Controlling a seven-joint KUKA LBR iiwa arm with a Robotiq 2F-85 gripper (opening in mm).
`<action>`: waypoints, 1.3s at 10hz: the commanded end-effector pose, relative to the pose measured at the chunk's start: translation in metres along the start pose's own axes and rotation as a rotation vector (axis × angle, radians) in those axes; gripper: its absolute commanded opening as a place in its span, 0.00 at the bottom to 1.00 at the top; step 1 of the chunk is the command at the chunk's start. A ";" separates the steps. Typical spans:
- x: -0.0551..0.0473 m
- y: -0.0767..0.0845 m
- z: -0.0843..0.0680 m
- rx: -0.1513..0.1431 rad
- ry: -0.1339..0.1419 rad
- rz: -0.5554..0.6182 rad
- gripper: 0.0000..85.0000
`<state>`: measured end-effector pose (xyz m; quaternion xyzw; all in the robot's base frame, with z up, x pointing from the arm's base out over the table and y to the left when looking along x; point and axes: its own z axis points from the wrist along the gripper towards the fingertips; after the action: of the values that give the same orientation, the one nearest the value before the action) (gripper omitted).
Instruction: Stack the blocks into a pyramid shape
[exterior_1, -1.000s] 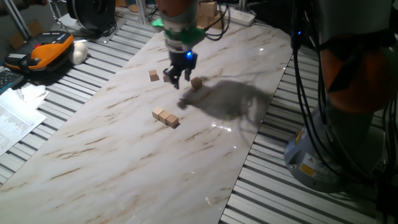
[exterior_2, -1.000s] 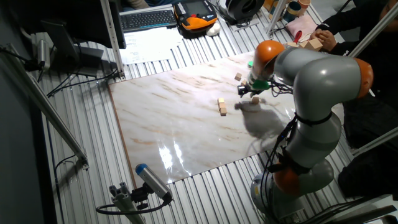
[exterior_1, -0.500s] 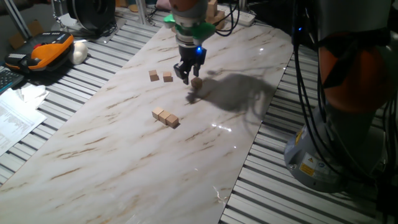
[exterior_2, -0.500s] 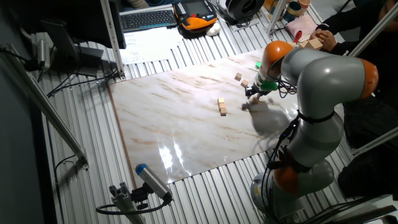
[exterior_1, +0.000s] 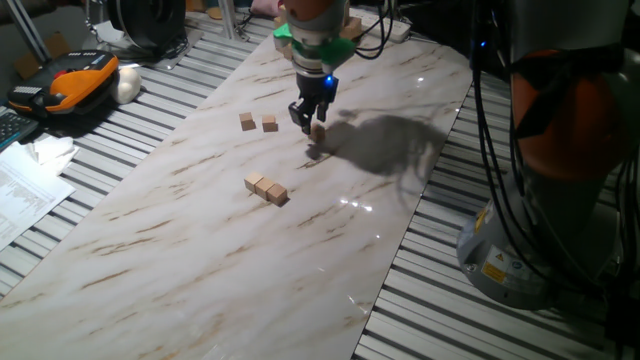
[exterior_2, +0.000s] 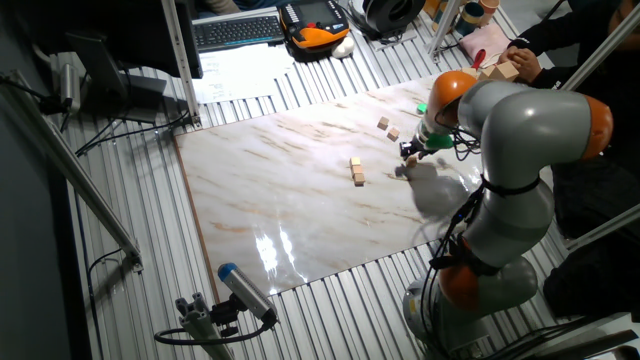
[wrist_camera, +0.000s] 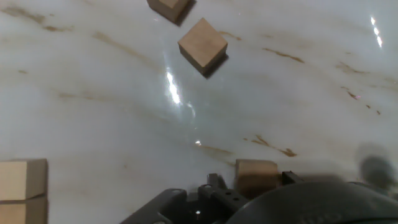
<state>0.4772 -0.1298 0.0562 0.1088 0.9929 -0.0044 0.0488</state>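
Observation:
My gripper (exterior_1: 308, 120) hangs low over the marble tabletop (exterior_1: 200, 260), fingers open, right above and beside a lone tan block (exterior_1: 317, 131). The hand view shows this block (wrist_camera: 257, 174) at the bottom edge, close to the gripper's dark body. Two more blocks (exterior_1: 247, 121) (exterior_1: 269, 123) lie side by side just to the left, and they show again at the top of the hand view (wrist_camera: 203, 45). Three blocks (exterior_1: 266, 188) form a touching row nearer the middle. In the other fixed view the gripper (exterior_2: 410, 152) is near the table's right edge.
The arm's grey base (exterior_1: 520, 250) and cables stand off the table's right side. An orange device (exterior_1: 80, 80) and papers (exterior_1: 25, 190) lie on the slatted bench at left. A person's hand with larger pale blocks (exterior_2: 503, 68) is at the far corner.
The gripper moved right, away from the pair of blocks, leaving one beside the other. It has moved across over the lone block.

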 end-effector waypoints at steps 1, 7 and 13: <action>0.000 -0.002 0.003 0.000 -0.007 -0.001 0.60; 0.002 -0.001 0.021 -0.006 -0.022 0.002 0.40; 0.000 0.001 0.022 -0.038 0.010 -0.031 0.00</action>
<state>0.4788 -0.1274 0.0335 0.0910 0.9948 0.0149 0.0442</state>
